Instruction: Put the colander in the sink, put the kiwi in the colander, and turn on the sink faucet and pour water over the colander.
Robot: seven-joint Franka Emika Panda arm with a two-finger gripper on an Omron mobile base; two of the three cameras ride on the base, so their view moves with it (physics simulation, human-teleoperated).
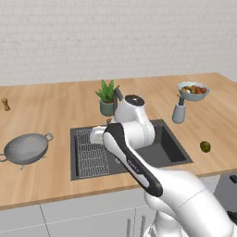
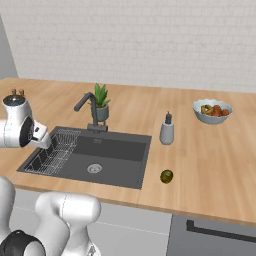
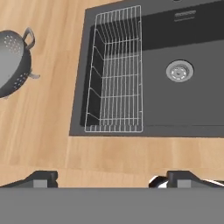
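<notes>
The grey metal colander (image 1: pixel 25 148) (image 3: pixel 13 61) stands on the wooden counter left of the sink (image 1: pixel 173 148) (image 2: pixel 117 162) (image 3: pixel 188 105). In the basin are a round silver drain (image 3: pixel 179 71) and a wire rack (image 3: pixel 116 70) on the left side. The kiwi (image 1: pixel 205 146) (image 2: pixel 166 176) lies on the counter to the right of the sink. Behind the basin rises the dark faucet (image 2: pixel 90 112), partly hidden by my arm in the left base view. My gripper (image 3: pixel 112 179) hovers above the sink's front edge near the rack, open, its fingers wide apart and holding nothing.
A potted plant (image 1: pixel 107 97) (image 2: pixel 101 102) stands by the faucet. A grey soap dispenser (image 1: pixel 179 111) (image 2: pixel 167 130) and a pale fruit bowl (image 1: pixel 193 90) (image 2: pixel 212 111) are at the back right. A small wooden grinder (image 1: pixel 5 104) stands far left.
</notes>
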